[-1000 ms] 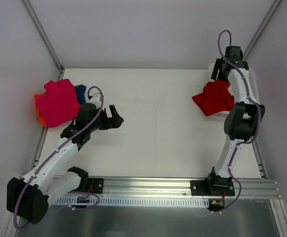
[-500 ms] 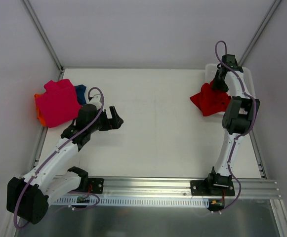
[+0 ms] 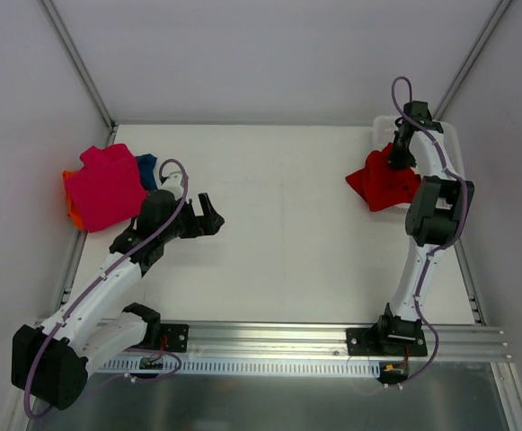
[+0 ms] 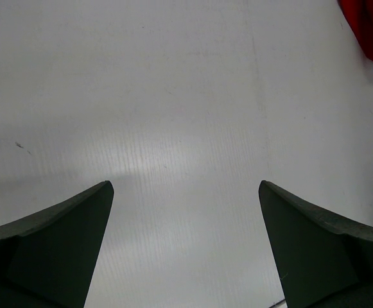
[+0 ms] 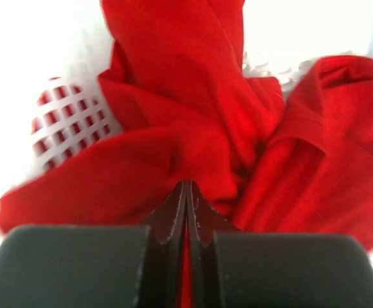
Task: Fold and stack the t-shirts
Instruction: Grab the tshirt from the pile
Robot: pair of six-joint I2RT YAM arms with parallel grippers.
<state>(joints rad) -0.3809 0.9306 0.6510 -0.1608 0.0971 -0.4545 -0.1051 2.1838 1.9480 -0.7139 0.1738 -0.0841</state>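
Holding nothing: right gripper, fingers pressed together with a thin strip of red showing between them, tips over the red t-shirt. Red t-shirt: crumpled and unfolded, at the far right of the table, draped partly over the white mesh basket, whose perforated wall shows under the cloth in the right wrist view; the rest of the shirt spills off the basket's left side onto the table surface. Left gripper: fingers spread wide with nothing between them, over bare table at the left-centre, pointing toward the right side; a corner of red cloth shows at the top right of its wrist view, well apart from the fingers. Stack at the far left edge of the table: magenta-pink t-shirt on top, orange t-shirt showing as a rim beneath its left side, dark blue t-shirt peeking out at its far right corner. Left gripper sits near this stack, apart from it
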